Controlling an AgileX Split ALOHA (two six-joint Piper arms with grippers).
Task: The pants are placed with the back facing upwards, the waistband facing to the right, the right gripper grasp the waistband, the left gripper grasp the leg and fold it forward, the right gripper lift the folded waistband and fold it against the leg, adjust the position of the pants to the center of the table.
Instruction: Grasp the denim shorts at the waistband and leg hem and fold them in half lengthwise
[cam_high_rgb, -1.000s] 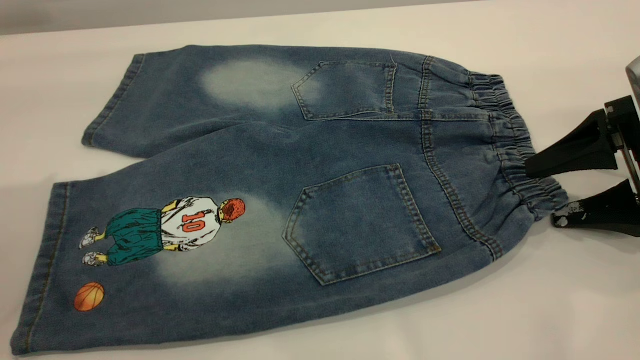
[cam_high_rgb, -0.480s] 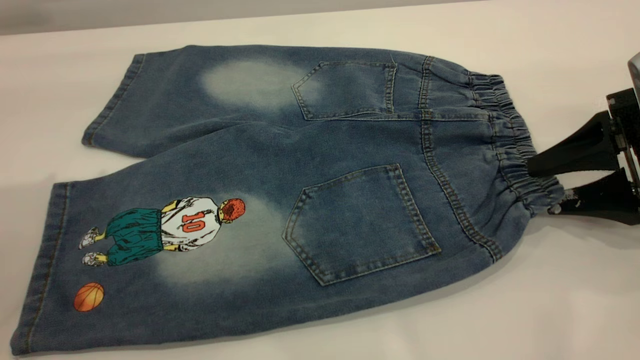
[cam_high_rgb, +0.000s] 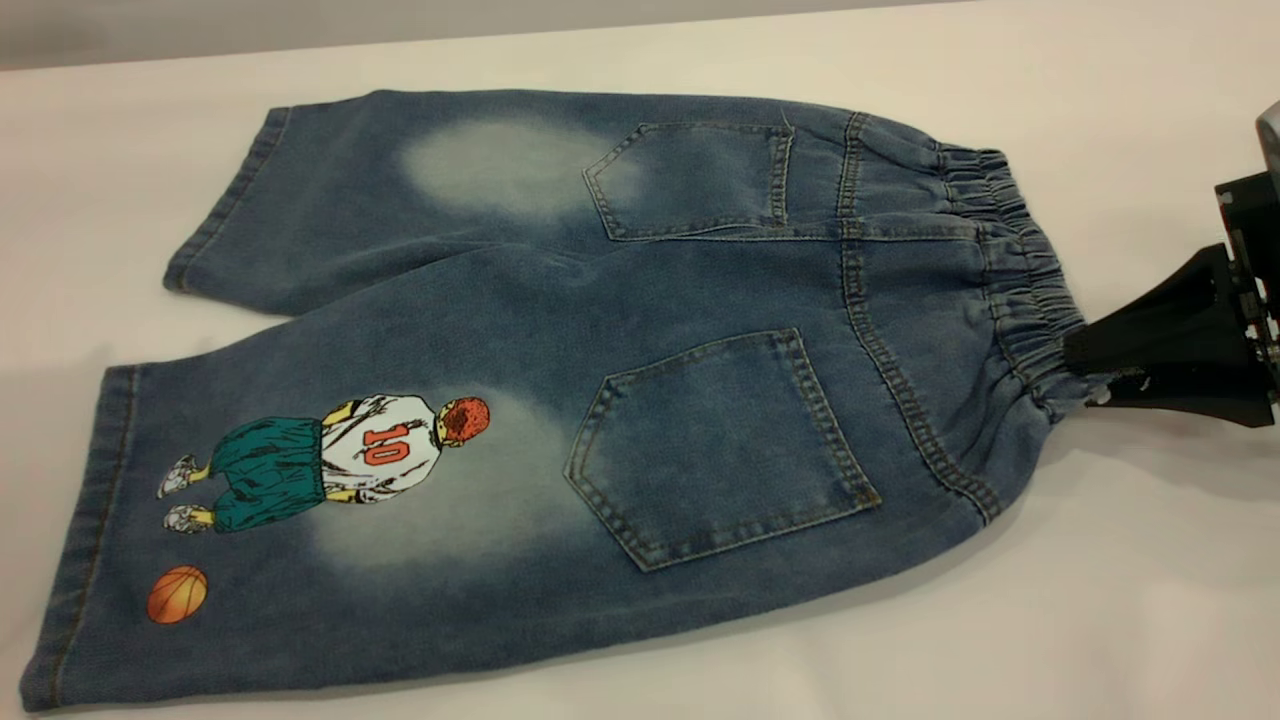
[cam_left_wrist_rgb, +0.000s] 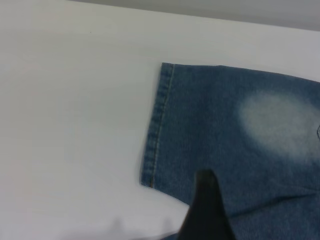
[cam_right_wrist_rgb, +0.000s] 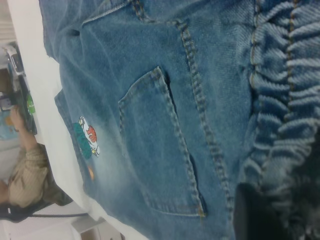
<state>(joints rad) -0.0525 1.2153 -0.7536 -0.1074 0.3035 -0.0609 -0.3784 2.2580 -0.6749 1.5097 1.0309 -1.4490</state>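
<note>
The pants (cam_high_rgb: 600, 380) lie flat on the white table (cam_high_rgb: 1100, 600), back pockets up, with the ruched waistband (cam_high_rgb: 1020, 290) to the right. The printed leg (cam_high_rgb: 300, 500) with the number-10 player and orange ball lies nearest the camera. My right gripper (cam_high_rgb: 1082, 372) is shut on the near end of the waistband, whose denim bunches at its black fingers (cam_right_wrist_rgb: 250, 212). In the left wrist view one dark finger (cam_left_wrist_rgb: 206, 210) of the left gripper hangs over the plain leg (cam_left_wrist_rgb: 225, 130) near its hem. The left gripper is outside the exterior view.
Bare tabletop (cam_high_rgb: 1150, 80) surrounds the shorts on the right and far sides. The table's far edge (cam_high_rgb: 400, 35) runs along the top of the exterior view. A person in a beige sleeve (cam_right_wrist_rgb: 30, 170) sits beyond the table's edge in the right wrist view.
The right gripper's fingers have drawn together, from open around the waistband's near end to shut on it. The waistband corner has bunched up between them.
</note>
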